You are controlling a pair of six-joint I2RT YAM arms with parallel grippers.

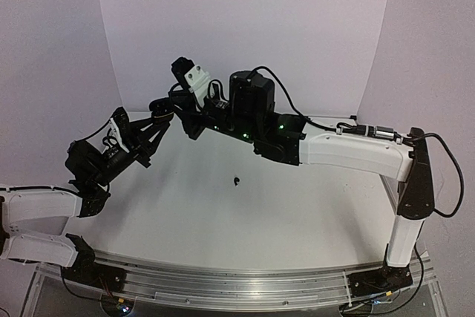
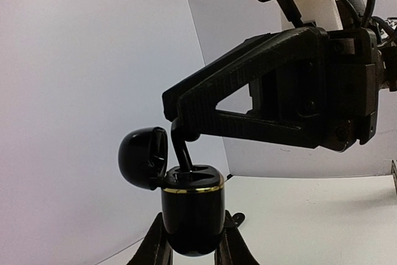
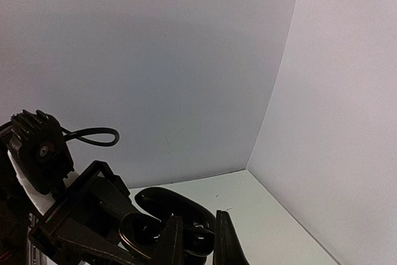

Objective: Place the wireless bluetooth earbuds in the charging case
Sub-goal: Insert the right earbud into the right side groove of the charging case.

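Note:
A black charging case (image 2: 192,206) with a gold band stands upright between the fingers of my left gripper (image 2: 193,243), which is shut on it. Its lid (image 2: 141,156) hangs open to the left. My right gripper (image 2: 175,111) reaches in from the right and is shut on a black earbud (image 2: 182,153), whose stem dips into the case's top opening. In the right wrist view the same earbud (image 3: 203,244) sits between the right gripper (image 3: 198,240) fingers, above the open case (image 3: 133,235). From above, the left gripper (image 1: 159,118) and right gripper (image 1: 187,120) meet at the back of the table.
A second black earbud (image 1: 237,181) lies loose on the white table (image 1: 297,206), near its middle. White backdrop walls (image 1: 245,27) close off the back and sides. The right arm (image 1: 356,152) stretches across the table's right half.

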